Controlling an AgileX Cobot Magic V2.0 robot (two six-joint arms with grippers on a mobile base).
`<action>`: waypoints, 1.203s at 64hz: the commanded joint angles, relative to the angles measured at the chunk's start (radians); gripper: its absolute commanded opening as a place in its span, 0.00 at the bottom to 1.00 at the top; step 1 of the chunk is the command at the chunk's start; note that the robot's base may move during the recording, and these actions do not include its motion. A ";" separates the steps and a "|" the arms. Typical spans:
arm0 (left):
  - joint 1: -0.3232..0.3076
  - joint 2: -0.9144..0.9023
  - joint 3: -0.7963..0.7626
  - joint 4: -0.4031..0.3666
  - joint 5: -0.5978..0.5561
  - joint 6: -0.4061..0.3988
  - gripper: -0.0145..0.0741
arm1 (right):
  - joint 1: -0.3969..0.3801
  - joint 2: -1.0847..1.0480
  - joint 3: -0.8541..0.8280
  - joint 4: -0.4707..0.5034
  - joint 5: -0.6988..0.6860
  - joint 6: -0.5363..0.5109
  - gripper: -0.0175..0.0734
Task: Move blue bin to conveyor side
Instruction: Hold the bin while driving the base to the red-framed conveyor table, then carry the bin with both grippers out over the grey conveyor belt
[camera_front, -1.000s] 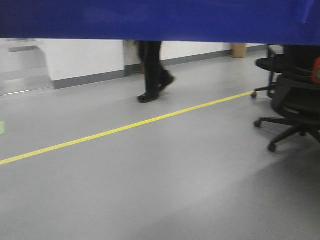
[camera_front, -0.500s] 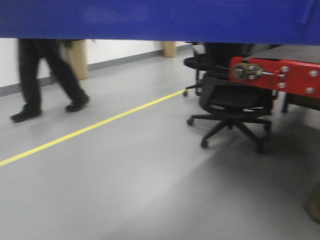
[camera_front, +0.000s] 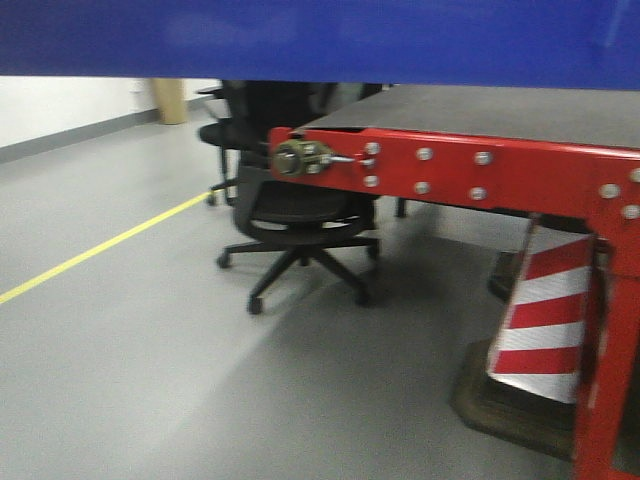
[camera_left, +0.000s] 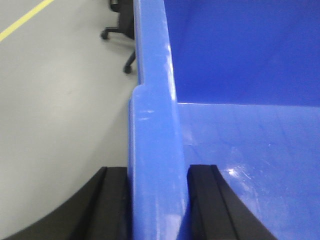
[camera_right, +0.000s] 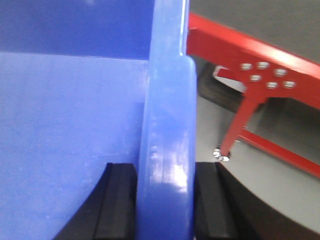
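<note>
Blue bin (camera_front: 320, 40) is off the floor (camera_front: 150, 400), hanging between my two arms. In the front view its wall fills the whole top band of the frame. It is not set on anything I can see.

Left gripper (camera_left: 159, 200): jaws are pinching the bin's left rim, one black pad on the outer face and one on the inner face, both flush on the plastic. The rim steps up just ahead of the grip. Bare blue bin wall and bottom are to the right of the rim, grey floor to the left.

Right gripper (camera_right: 165, 200): same grip on the right rim, jaws clamped either side of the wall, bin interior on the left.

The conveyor's dark grey belt (camera_front: 500, 105) lies ahead and to the right, flat on top of a red frame (camera_front: 480, 175) with bolt heads along its side. A brass-coloured fitting (camera_front: 300, 158) sits at the frame's near end. In the right wrist view the red frame and one of its legs sit past the bin's right wall, apart from it.

A black office chair (camera_front: 300, 210) stands beside the frame end, partly behind it. A red-and-white striped cone (camera_front: 540, 320) stands on a dark base under the conveyor. A yellow floor line (camera_front: 100, 250) runs off to the left.
</note>
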 joint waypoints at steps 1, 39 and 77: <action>-0.004 -0.020 -0.018 -0.004 -0.101 0.010 0.14 | -0.006 -0.019 -0.012 -0.016 -0.091 -0.009 0.10; -0.004 -0.020 -0.018 -0.004 -0.101 0.010 0.14 | -0.006 -0.019 -0.012 -0.016 -0.091 -0.009 0.10; -0.004 -0.014 -0.018 -0.004 -0.103 0.010 0.14 | -0.006 -0.019 -0.012 -0.016 -0.091 -0.009 0.10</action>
